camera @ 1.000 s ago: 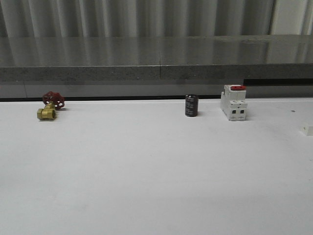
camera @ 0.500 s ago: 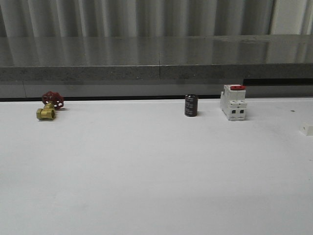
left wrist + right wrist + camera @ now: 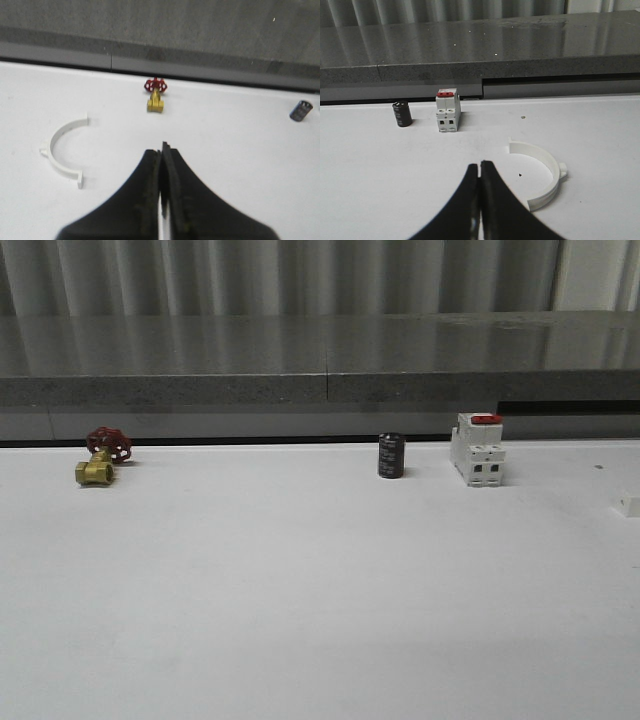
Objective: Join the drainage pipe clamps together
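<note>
Both grippers are hovering clenched and empty: left gripper [image 3: 161,150], right gripper [image 3: 480,167]. One white half-ring [image 3: 62,150] is lying flat near the left gripper, another half-ring [image 3: 542,172] near the right, their open sides facing inward toward each other.

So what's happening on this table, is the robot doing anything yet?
Nothing is being handled yet. Both grippers are shut and empty: the left gripper hangs over the table near one white clamp half, and the right gripper hangs near the other clamp half. The two halves lie apart, not joined. A brass valve, a dark cylinder and a switch block stand along the back, untouched.
</note>
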Robot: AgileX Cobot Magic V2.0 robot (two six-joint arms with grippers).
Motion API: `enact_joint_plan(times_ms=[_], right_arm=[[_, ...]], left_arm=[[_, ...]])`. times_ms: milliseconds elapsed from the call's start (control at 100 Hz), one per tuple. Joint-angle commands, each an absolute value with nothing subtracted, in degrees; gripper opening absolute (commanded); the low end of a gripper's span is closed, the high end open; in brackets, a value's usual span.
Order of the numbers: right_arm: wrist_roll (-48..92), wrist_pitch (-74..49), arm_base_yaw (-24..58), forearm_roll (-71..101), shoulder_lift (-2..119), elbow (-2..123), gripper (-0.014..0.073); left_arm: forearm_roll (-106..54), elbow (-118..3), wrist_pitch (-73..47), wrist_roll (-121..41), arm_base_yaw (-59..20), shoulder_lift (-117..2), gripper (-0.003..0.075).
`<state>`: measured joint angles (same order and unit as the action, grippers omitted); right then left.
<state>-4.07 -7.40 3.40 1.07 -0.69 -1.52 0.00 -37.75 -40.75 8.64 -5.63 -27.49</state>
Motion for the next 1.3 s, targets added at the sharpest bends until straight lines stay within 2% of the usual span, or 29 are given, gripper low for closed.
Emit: enact_joint_plan(times_ms=[0,260,490,560,600,650,750,820,1050,1290], right_arm=[[-3.84,-2.30,3.16,0.74,-1.67,-0.63,-0.0067],[-3.84,-2.30,3.16,0.74,-1.67,-0.63,-0.0067],[-3.84,-2.30,3.16,0.74,-1.67,-0.63,-0.0067],[-3.84,-2.30,3.16,0.74,-1.67,-0.63,-0.0067],[-3.84,-2.30,3.16,0.74,-1.67,-0.63,-0.0067],[-3.84,-2.30,3.16,0.74,-1.67,-0.63,-0.0067],[-3.84,-2.30,3.16,0.74,-1.67,-0.63,-0.0067],[-3.84,-2.30,3.16,0.74,-1.67,-0.63,-0.0067],[-3.84,-2.30,3.16,0.74,-1.67,-0.63,-0.0067],[-3.84,-2.30,3.16,0.74,-1.67,-0.63,-0.0067]], left_arm=[[-0.45,-43.11,-43.00,9.14,-5.64,-32.99,-0.0021],[-0.45,-44.30,-46.90,9.14,-5.64,-43.14,-0.0021],[0.00,-44.30,-47.99,9.14,-5.64,-47.08,-0.0010],[0.00,-44.30,-47.99,9.14,-5.64,-47.08,0.0046],[0.00,-44.30,-47.99,9.14,-5.64,-47.08,0.0104],[0.00,-44.30,-47.99,9.14,-5.64,-47.08,0.0193],[0.00,-44.30,-47.98,9.14,-5.64,-47.08,0.0426],[1.25,-44.30,-47.37,9.04,-5.64,-47.08,0.0519],[3.20,-44.30,-47.00,9.04,-5.64,-49.96,0.0534],[6.39,-47.98,-43.82,8.78,-2.86,-61.20,0.0533]])
